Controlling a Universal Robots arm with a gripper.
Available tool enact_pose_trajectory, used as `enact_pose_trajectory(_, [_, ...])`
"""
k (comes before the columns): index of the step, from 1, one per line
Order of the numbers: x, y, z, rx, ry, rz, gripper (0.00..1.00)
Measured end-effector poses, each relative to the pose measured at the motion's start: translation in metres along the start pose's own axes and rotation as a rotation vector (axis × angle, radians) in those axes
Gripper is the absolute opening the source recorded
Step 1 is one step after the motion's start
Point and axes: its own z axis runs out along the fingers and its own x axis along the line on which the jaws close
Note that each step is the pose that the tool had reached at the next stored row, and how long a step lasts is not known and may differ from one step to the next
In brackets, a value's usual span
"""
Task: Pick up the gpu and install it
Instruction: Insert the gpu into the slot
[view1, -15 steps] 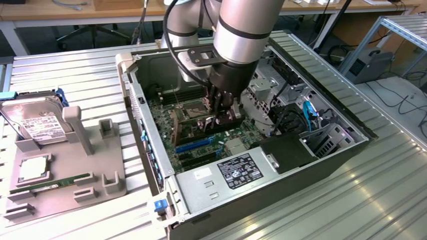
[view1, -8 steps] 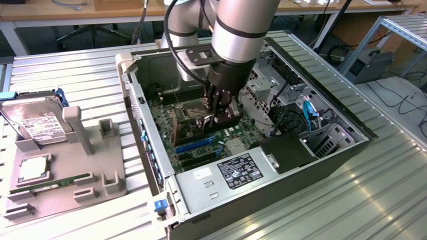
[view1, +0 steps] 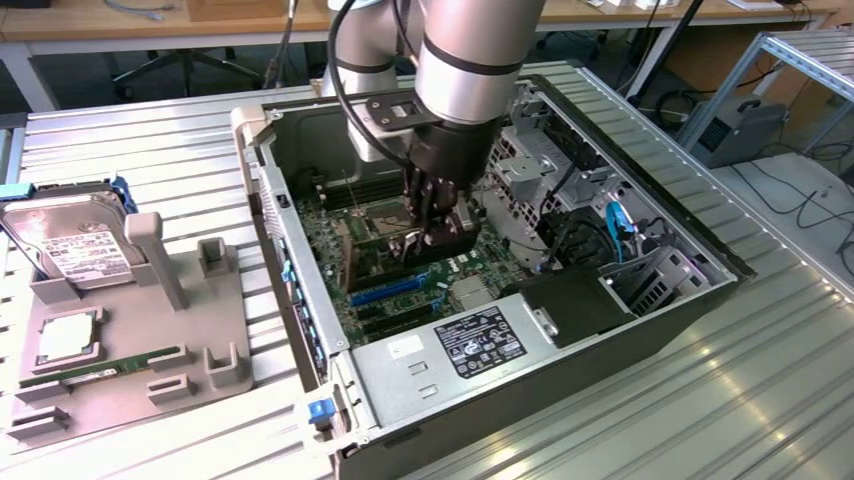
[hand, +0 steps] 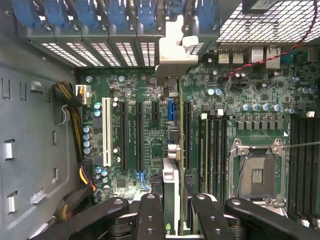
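In the exterior view, the arm (view1: 461, 60) is seen reaching down into an open computer case (view1: 534, 300) laid on its side on the counter (view1: 747, 400). The tool (view1: 438, 238) is lowered over the green main board (view1: 387, 290), and the card (view1: 447, 240) is clamped edge-on between its fingers. On the exterior view's left, a grey holder (view1: 134, 350) is placed beside the case, with a hard drive (view1: 74, 250) and a thin memory stick (view1: 107, 368) resting on it.

In the wrist view, the card (hand: 172, 165) is seen standing on edge between the black fingers (hand: 150, 215), just above the long slots (hand: 139, 135) of the main board (hand: 235, 80). Its metal end bracket (hand: 172, 50) is held at the row of rear openings (hand: 100, 50). An empty processor socket (hand: 257, 175) is seen near the card.
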Motion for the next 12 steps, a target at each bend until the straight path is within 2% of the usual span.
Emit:
enact_pose_trajectory(5, [-0.0054, 0.0, 0.0028, 0.0001, 0.0142, -0.002, 0.27])
enact_pose_trajectory(8, [-0.0061, 0.0015, 0.004, 0.0, 0.0153, -0.002, 0.27])
enact_pose_trajectory(12, [-0.0061, 0.0076, 0.0056, 0.0001, 0.0152, -0.002, 0.27])
